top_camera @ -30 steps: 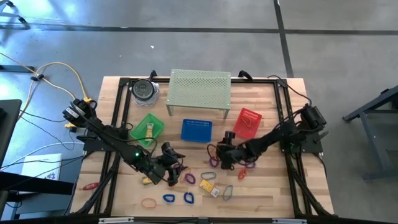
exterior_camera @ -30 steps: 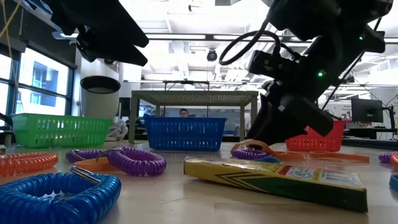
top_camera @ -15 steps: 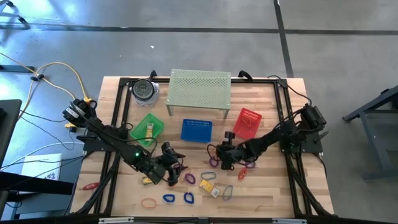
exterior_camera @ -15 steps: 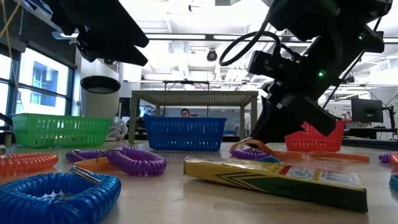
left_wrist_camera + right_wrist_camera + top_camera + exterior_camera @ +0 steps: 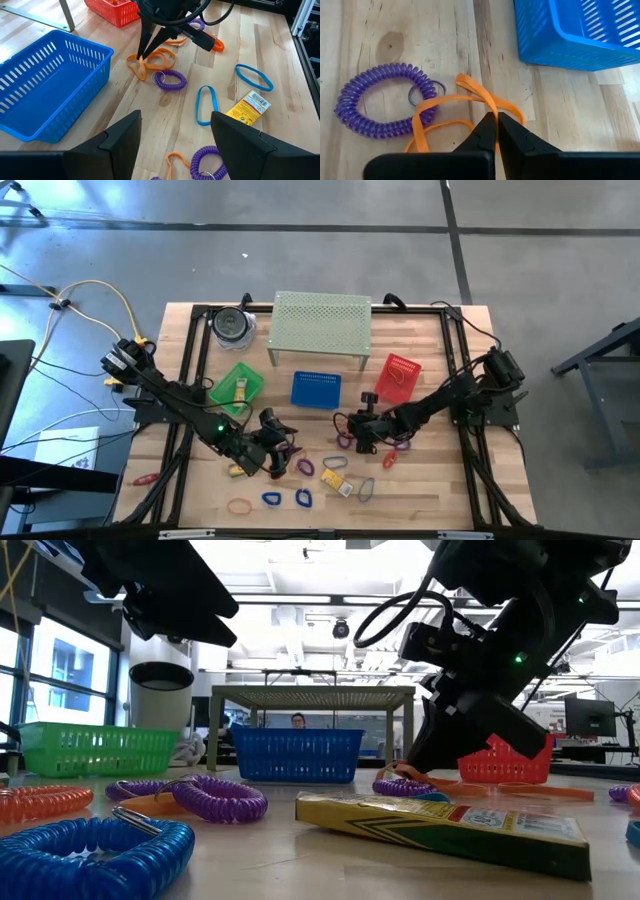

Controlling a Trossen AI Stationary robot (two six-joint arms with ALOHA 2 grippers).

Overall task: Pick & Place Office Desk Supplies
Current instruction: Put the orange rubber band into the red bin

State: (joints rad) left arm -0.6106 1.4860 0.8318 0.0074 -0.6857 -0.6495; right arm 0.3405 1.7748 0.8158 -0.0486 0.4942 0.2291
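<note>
right gripper point(image 5: 496, 131) tilted down at desk point(image 5: 430, 490) just beside blue basket point(image 5: 316, 389), jaws pinching orange band point(image 5: 470, 98) | purple coil loop point(image 5: 380, 106) touching band | left gripper point(image 5: 272, 452) raised, near basket's other side, jaws spread, holding nothing

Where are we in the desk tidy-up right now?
Done: the green basket and red basket each hold something. In hand: the right claw is shut on an orange band beside a purple coil. Left: loops and a yellow box scattered on the table; the blue basket looks empty.
</note>
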